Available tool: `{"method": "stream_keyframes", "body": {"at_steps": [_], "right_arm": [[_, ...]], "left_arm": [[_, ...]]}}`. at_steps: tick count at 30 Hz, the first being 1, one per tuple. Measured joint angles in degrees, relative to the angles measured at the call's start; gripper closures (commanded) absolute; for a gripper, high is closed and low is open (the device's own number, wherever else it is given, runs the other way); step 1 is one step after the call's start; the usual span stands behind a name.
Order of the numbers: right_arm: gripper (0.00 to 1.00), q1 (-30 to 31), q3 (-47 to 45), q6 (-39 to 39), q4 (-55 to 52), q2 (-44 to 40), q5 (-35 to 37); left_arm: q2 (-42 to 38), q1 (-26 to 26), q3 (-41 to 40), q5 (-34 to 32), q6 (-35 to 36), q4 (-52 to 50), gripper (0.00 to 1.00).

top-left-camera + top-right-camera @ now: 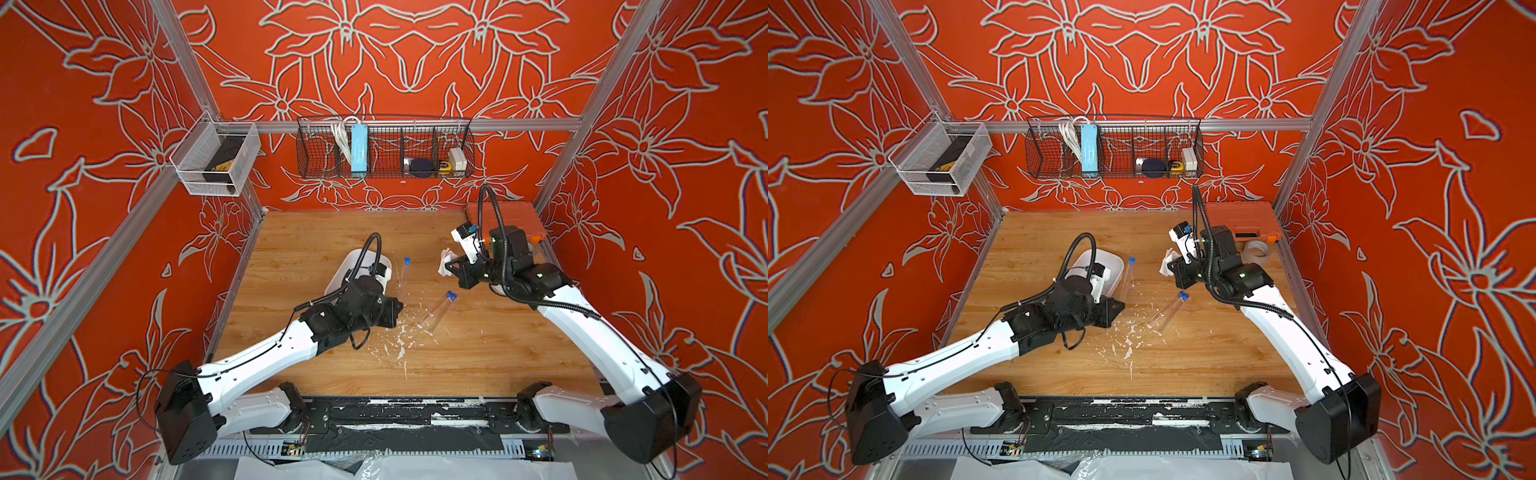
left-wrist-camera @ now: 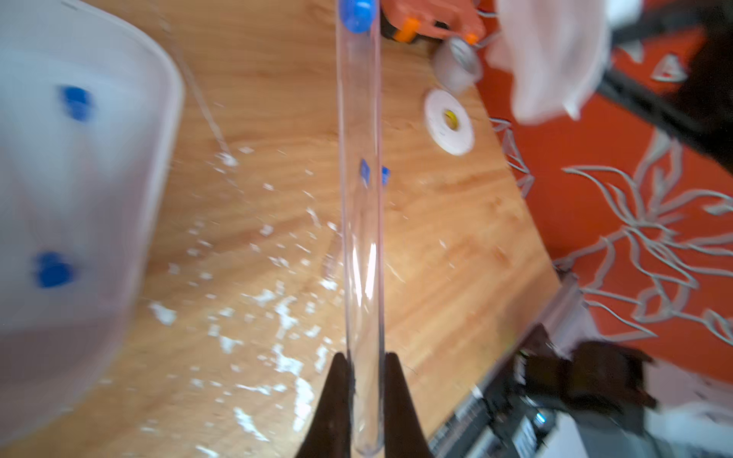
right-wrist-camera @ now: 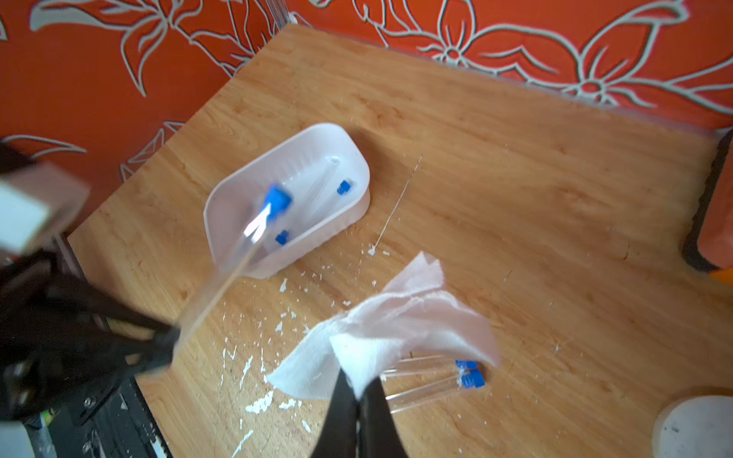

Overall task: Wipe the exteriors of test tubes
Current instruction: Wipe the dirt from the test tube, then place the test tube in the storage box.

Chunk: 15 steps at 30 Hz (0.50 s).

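Observation:
My left gripper (image 2: 365,365) is shut on the round bottom end of one clear test tube (image 2: 359,198), which points away from it with its blue cap (image 1: 407,261) at the far end. In both top views the gripper (image 1: 398,309) (image 1: 1121,307) hangs over the table's middle. My right gripper (image 3: 359,390) is shut on a crumpled white tissue (image 3: 396,329) (image 1: 445,264), held right of the tube and apart from it. Two more capped tubes (image 1: 438,309) (image 3: 432,376) lie side by side on the wood under the tissue. Others lie in a white tub (image 3: 337,222).
The white tub (image 1: 347,259) sits left of the held tube, partly under my left wrist. White flecks (image 1: 399,336) litter the wood in front. An orange case (image 1: 503,216) and tape rolls (image 1: 1256,249) (image 2: 448,121) are at the back right. A wire basket (image 1: 386,149) hangs on the back wall.

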Motion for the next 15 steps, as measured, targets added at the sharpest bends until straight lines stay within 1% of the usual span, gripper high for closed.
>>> {"method": "stream_keyframes", "body": {"at_steps": [4, 7, 10, 15], "right_arm": [[1.0, 0.0, -5.2, 2.3, -0.1, -3.1, -1.0], [1.0, 0.0, -7.8, 3.9, 0.0, -5.5, -2.2], [1.0, 0.0, -9.3, 5.1, 0.0, -7.4, -2.9], [1.0, 0.0, -10.9, 6.8, 0.0, -8.8, -3.5]], "left_arm": [[5.4, 6.2, 1.5, -4.2, 3.9, -2.5, 0.92], [10.7, 9.2, 1.6, -6.3, 6.2, -3.3, 0.92], [15.5, 11.5, 1.6, -7.5, 8.0, -3.7, 0.92], [20.0, 14.3, 1.6, -8.4, 10.2, -3.3, 0.92]]}}
